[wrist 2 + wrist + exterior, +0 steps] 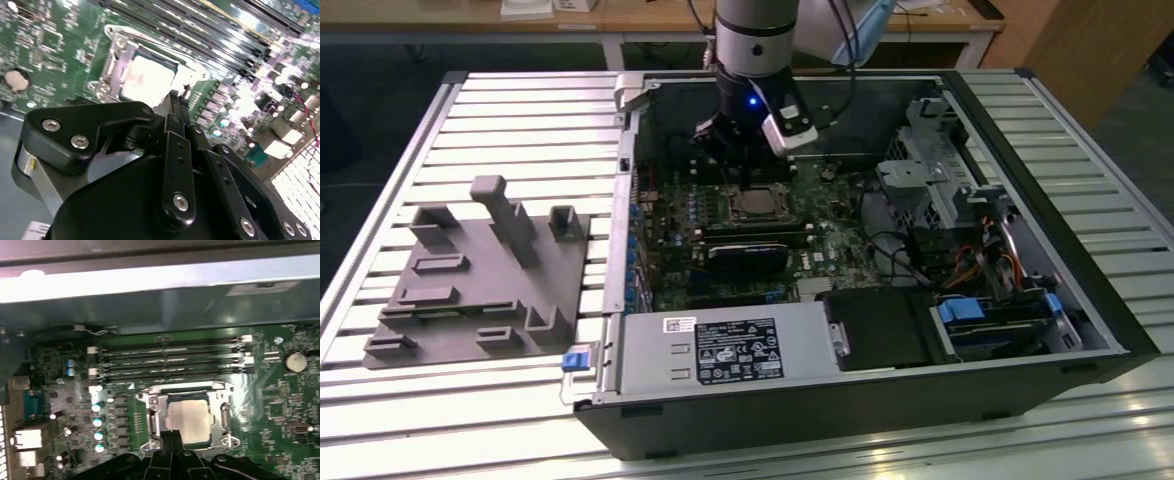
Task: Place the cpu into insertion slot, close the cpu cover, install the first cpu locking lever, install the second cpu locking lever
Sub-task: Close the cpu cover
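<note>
cpu (754, 207) seated in socket (145, 444), just above centre of the exterior view; cpu cover (223, 412) looks down around it. Gripper (170, 439) fingers (165, 441) together, tips at the socket's edge. Risk: tips slip sideways under load, scrape the motherboard (280, 405) or dent the cover frame.

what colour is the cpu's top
Dull silver-grey metal. The cpu shows best in the first wrist view.
</note>
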Tool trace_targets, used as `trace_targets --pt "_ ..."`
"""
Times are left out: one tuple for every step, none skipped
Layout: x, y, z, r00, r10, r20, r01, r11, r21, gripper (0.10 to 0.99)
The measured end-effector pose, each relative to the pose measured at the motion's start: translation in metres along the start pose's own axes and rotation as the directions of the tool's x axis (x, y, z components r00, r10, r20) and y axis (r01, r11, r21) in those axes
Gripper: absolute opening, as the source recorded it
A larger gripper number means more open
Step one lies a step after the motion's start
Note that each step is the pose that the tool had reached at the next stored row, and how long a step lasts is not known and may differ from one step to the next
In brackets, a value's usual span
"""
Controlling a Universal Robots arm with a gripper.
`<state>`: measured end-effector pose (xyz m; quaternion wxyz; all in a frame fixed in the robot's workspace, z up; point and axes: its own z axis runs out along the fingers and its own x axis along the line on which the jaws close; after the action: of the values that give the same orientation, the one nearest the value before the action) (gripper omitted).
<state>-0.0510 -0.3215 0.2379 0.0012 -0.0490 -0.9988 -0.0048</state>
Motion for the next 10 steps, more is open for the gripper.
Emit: trace_targets --pt "-0.0027 0.0003 0.0000 1.0000 0.000 0.0000 0.000 1.0000 0.000 0.106" --pt "-0.0056 0.0005 0.0000 1.0000 0.000 -0.0001 0.000 1.0000 0.000 0.106" --pt "-0.0084 0.0008 -0.0001 1.0000 0.000 0.0000 0.000 1.0000 0.000 0.106" --pt "-0.0113 0.0011 -0.0001 1.0000 0.000 -0.0001 0.000 1.0000 0.000 0.106" --pt "-0.0143 0.0014 0.0000 1.0000 0.000 0.0000 0.000 1.0000 0.000 0.106" --pt "-0.0170 0.0017 -0.0001 1.0000 0.000 -0.0001 0.000 1.0000 0.000 0.106" --pt "-0.0194 0.0019 -0.0001 1.0000 0.000 0.0000 0.000 1.0000 0.000 0.106" --pt "-0.0217 0.0021 -0.0001 1.0000 0.000 -0.0001 0.000 1.0000 0.000 0.106" --pt "-0.0237 0.0023 -0.0001 1.0000 0.000 -0.0001 0.000 1.0000 0.000 0.106" --pt "-0.0245 0.0024 -0.0001 1.0000 0.000 0.0000 0.000 1.0000 0.000 0.106"
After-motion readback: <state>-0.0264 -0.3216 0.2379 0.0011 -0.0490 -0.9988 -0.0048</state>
